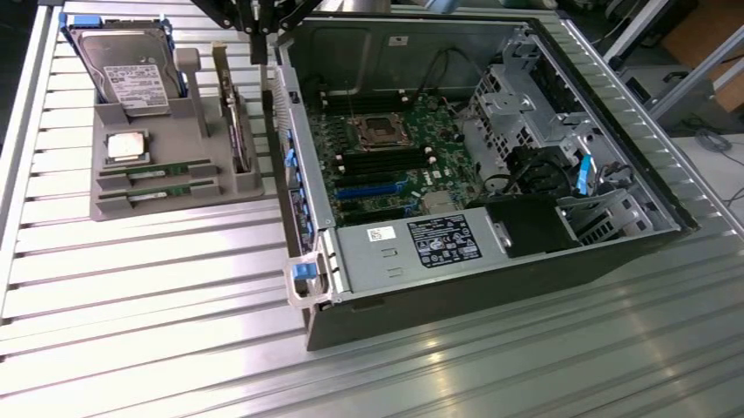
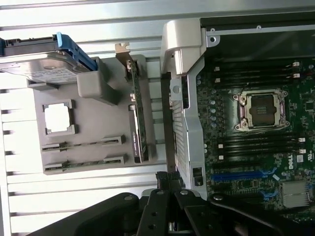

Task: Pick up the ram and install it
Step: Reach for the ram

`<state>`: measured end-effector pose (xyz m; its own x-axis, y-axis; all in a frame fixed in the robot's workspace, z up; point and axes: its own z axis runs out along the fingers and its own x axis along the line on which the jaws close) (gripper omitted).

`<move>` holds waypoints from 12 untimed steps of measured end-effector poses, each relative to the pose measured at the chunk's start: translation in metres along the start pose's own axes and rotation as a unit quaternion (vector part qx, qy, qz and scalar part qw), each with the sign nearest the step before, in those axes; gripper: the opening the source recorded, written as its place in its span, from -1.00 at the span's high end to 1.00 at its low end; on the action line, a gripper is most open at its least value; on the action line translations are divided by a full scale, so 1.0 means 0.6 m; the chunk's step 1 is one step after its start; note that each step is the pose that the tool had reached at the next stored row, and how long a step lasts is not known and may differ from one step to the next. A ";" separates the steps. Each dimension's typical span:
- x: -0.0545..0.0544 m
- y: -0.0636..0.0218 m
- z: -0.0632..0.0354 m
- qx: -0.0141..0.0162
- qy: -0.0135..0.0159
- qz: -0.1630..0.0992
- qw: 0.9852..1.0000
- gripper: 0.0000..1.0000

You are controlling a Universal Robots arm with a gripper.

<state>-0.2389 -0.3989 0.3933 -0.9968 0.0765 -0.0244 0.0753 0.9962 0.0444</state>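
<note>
Right now gripper (image 1: 260, 45) (image 2: 166, 178) hangs above the strip btwn grey tray (image 1: 174, 144) and PC case (image 1: 465, 305), jaws pinched together w/ nothing btwn them, so the pick isn't done yet. Ram (image 1: 155, 171) (image 2: 81, 144) sits edge-up in a tray slot, w/ a 2nd stick (image 1: 155, 193) in the slot just beside it. Both are near the processor chip (image 1: 125, 146) and well apart from the gripper. To do the pick well, imo: spread jaws before descending, square them to the stick's long edge, grab mid-length so it can't tilt, and lift straight out of the slot. Mind the tall card (image 1: 236, 131) standing on the tray's case side and the hard drive (image 1: 134, 70), as clearance looks tight. Memory slots (image 1: 378, 161) on the board look empty.
</note>
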 end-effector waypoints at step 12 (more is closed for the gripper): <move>0.010 -0.001 0.000 0.000 0.000 0.000 1.000 0.79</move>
<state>-0.2449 -0.3989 0.3933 -0.9968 0.0765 -0.0245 0.0753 0.9962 0.0444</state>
